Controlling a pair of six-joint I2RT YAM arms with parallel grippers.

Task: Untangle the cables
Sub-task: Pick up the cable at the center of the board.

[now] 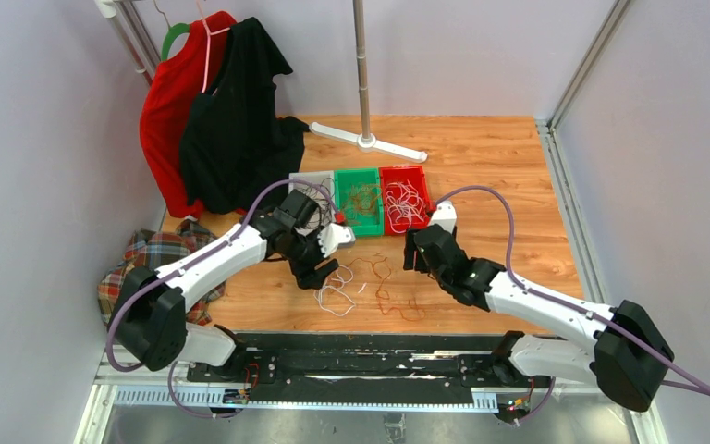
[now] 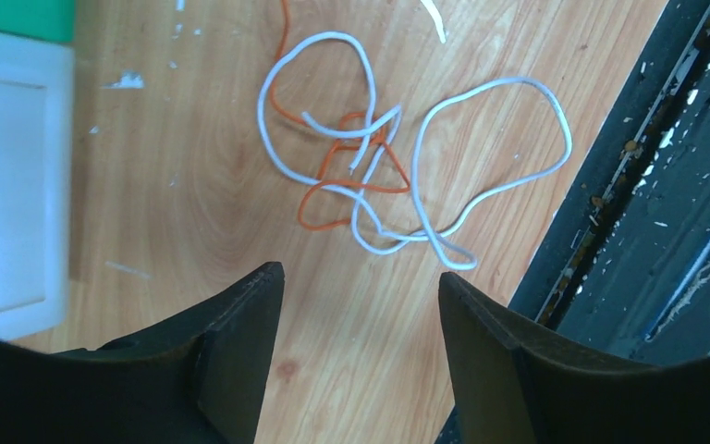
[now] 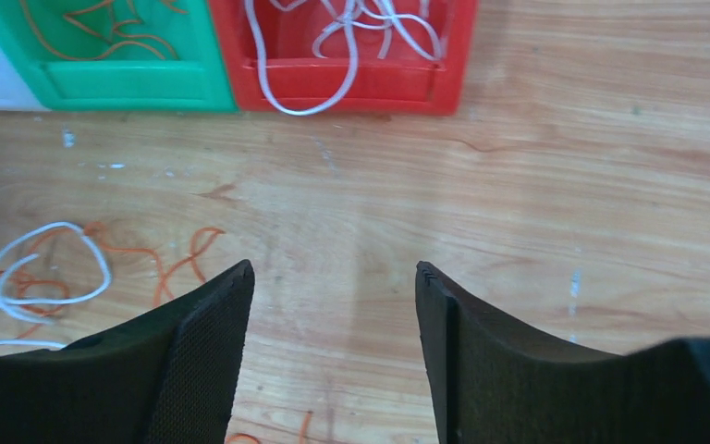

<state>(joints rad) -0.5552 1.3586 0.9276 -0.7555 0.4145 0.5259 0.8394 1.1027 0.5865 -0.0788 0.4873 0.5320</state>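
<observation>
Left hand (image 2: 361,277) wide open, empty, just beside white-and-orange cables (image 2: 367,157) lying loose on worktop (image 1: 518,157). Right hand (image 3: 333,270) open, empty, near red bin (image 3: 361,85).

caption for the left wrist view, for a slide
Open left gripper above white cables tangled with an orange cable on the wooden table.

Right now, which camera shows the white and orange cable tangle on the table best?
The left wrist view: the cable tangle sits close up, crossings visible. The top view shows it small and far off; the right wrist view catches only part at its left edge.
</observation>
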